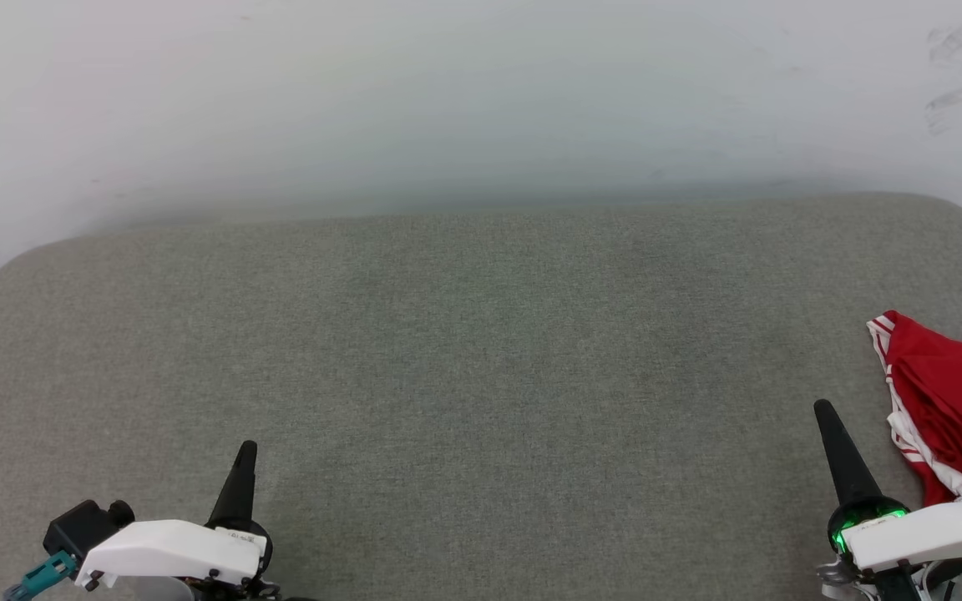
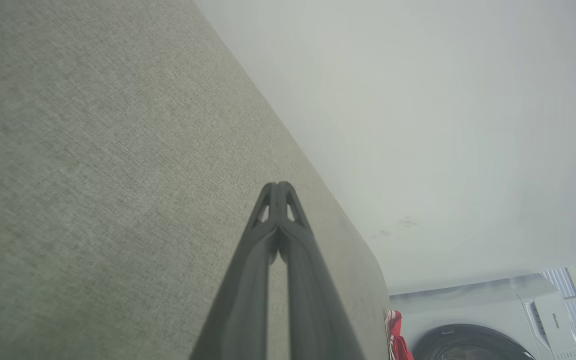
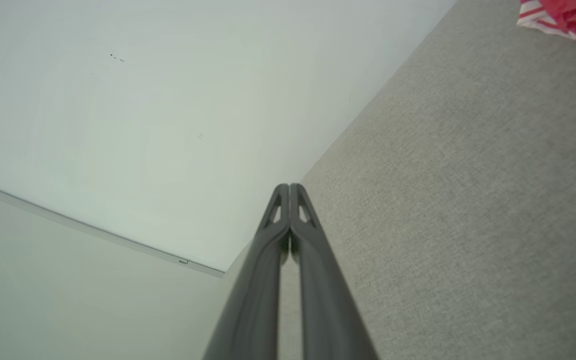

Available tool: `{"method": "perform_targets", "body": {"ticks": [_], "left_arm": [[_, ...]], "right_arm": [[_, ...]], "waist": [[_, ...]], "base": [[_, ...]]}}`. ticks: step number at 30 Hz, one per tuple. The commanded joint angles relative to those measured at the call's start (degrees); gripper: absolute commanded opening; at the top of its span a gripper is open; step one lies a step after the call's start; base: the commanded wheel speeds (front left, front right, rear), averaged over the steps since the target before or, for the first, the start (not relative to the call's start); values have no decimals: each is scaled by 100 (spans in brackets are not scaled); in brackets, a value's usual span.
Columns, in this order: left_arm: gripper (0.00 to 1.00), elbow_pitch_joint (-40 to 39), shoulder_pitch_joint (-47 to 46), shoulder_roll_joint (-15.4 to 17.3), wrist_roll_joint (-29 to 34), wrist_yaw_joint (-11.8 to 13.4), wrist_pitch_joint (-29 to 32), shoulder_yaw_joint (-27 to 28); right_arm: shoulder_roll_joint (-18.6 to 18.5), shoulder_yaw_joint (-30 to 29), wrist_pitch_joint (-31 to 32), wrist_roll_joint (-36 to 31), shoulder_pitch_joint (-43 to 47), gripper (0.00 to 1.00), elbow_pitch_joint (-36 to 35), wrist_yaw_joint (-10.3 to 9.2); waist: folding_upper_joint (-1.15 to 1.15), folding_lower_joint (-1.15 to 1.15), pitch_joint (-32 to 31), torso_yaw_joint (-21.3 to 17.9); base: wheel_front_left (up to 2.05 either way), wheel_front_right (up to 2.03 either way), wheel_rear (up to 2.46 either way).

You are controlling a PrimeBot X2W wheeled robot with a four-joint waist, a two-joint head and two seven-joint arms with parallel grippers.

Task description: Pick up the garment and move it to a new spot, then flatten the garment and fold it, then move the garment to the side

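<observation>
The red jersey-style shirt with white sleeves and red-and-white striped trim [image 1: 949,401] lies at the far right of the grey woven fabric surface [image 1: 481,376], just right of the right gripper [image 1: 822,409] and partly cut off by the edge of the head view. It is gathered into a loose bundle of overlapping layers, with the striped trim along its left and near edges. No lettering or number is visible, and it is hard to tell whether the layers are neat folds or a crumple.

This fits two stages: a shirt waiting at the side to be picked up and carried to the middle, or a shirt folded and set aside. The wide middle of the surface is bare.

The left gripper [image 1: 248,449] rests at the near left, its two dark fingers pressed together and holding nothing. The right gripper is likewise closed tight and empty, close to the shirt but not touching it.
</observation>
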Motion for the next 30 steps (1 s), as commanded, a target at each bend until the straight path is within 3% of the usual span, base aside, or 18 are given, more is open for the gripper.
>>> {"method": "perform_targets", "body": {"ticks": [1, 30], "left_arm": [[0, -30, -150, -6, -132, -54, 42, 69], [0, 85, -340, -239, -1493, -356, 456, 423]], "right_arm": [[-39, -14, 6, 166, -149, 0, -5, 0], [-23, -108, 104, 1795, -416, 0, 403, -1]], "waist": [[0, 0, 2, 0], [0, 0, 37, 6]], "base": [[0, 0, 0], [0, 0, 0]]}}
